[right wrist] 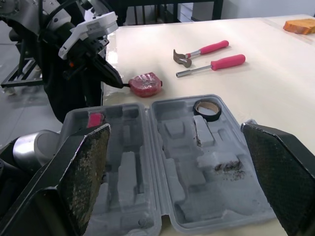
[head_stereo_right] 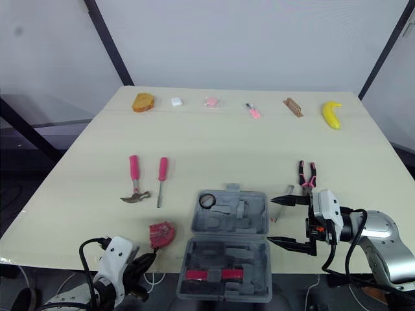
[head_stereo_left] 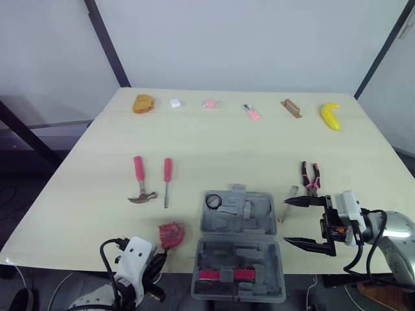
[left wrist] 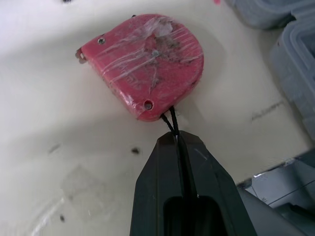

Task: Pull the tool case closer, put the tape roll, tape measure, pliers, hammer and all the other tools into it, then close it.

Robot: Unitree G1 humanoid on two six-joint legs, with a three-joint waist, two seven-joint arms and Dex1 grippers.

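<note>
The grey tool case (head_stereo_left: pixel 272 227) lies open at the table's front edge, its near half hanging over the edge. A black tape roll (head_stereo_left: pixel 213 201) sits in the far half's left corner. The red tape measure (left wrist: pixel 145 61) lies on the table just left of the case. My left gripper (left wrist: pixel 170 117) is shut, its tips pinching the tape measure's black cord. My right gripper (head_stereo_left: pixel 285 221) stands open at the case's right side, holding nothing. The pink-handled hammer (head_stereo_left: pixel 139 180) and screwdriver (head_stereo_left: pixel 167 180) lie at mid-left. The pliers (head_stereo_left: pixel 310 175) lie at right, beyond the right gripper.
A small metal piece (head_stereo_left: pixel 290 192) lies between the case and the pliers. Along the far edge sit an orange-brown piece (head_stereo_left: pixel 143 103), a white block (head_stereo_left: pixel 175 102), a pink item (head_stereo_left: pixel 209 103), a small pink tool (head_stereo_left: pixel 251 111), a brown object (head_stereo_left: pixel 291 108) and a banana (head_stereo_left: pixel 331 115).
</note>
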